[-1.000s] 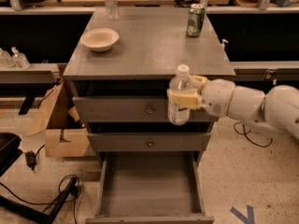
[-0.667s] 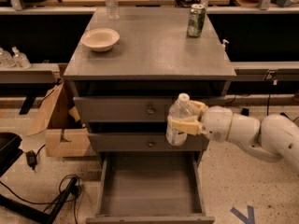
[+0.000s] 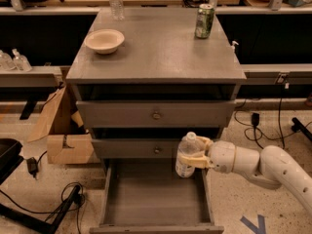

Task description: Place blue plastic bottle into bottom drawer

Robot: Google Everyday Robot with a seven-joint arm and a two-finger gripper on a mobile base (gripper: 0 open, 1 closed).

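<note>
The blue plastic bottle (image 3: pixel 187 155), clear with a white cap and white label, is held upright in my gripper (image 3: pixel 199 154), which is shut around its middle. My white arm (image 3: pixel 263 167) reaches in from the right. The bottle hangs over the back right part of the open bottom drawer (image 3: pixel 155 194), in front of the middle drawer's face. I cannot tell whether its base touches the drawer floor.
The grey cabinet top (image 3: pixel 156 48) carries a beige bowl (image 3: pixel 104 40), a green can (image 3: pixel 204 20) and another clear bottle (image 3: pixel 115 1) at the back. The two upper drawers with round knobs (image 3: pixel 156 115) are shut. A cardboard box (image 3: pixel 63 130) and cables lie on the floor at left.
My gripper has carried the bottle downward, from in front of the top drawer to just above the open bottom drawer.
</note>
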